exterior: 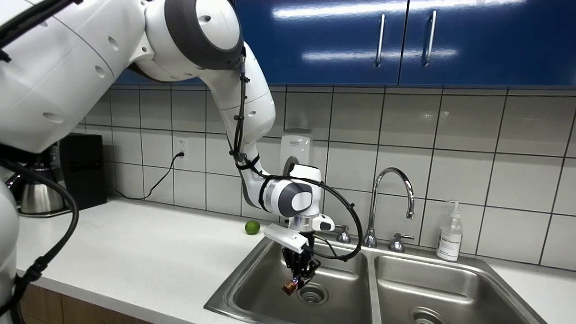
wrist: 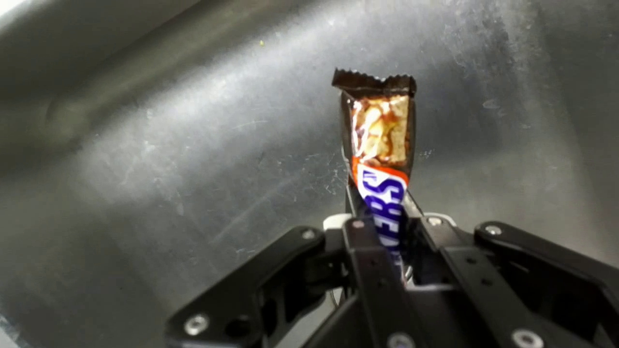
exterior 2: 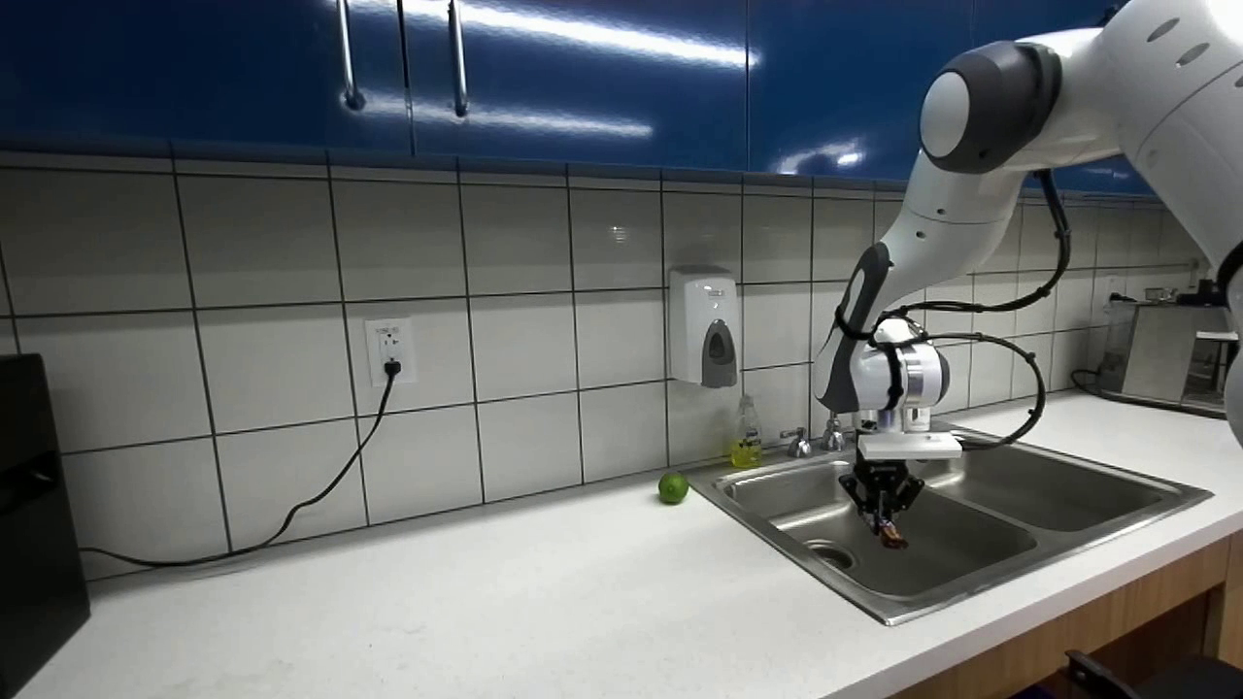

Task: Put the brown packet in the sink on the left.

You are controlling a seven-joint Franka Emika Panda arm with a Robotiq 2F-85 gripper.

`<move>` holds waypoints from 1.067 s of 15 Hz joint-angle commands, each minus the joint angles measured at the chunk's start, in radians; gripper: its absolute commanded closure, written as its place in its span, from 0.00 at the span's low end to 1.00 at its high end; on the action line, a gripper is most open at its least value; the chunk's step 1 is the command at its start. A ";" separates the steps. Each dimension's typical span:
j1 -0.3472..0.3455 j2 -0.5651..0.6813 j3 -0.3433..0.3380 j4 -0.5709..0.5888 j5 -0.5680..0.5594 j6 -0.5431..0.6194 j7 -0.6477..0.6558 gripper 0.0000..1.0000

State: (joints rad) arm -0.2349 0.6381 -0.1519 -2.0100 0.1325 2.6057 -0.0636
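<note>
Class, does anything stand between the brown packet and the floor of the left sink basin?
Nothing visible does: the gripper holds the brown packet over the left basin. The green fruit sits outside, on the counter.

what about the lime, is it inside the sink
No, the lime sits on the white countertop, beside the sink.

Open basin [exterior: 342, 294] under gripper [wrist: 384, 208]; faucet [exterior: 372, 208] stands behind sink

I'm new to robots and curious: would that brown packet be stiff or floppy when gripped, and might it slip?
The brown packet is probably fairly stiff: it sticks out from the gripper without visible sagging. Its glossy surface suggests it could be slippery. The thin, crimped end looks likely to bend easily if pushed.
</note>
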 commanded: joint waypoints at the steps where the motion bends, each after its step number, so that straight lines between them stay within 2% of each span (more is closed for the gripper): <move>1: -0.029 0.048 0.024 0.038 0.021 -0.010 0.023 0.96; 16: -0.046 0.151 0.034 0.029 0.054 0.042 0.038 0.96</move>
State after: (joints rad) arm -0.2564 0.7826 -0.1413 -1.9883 0.1762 2.6323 -0.0406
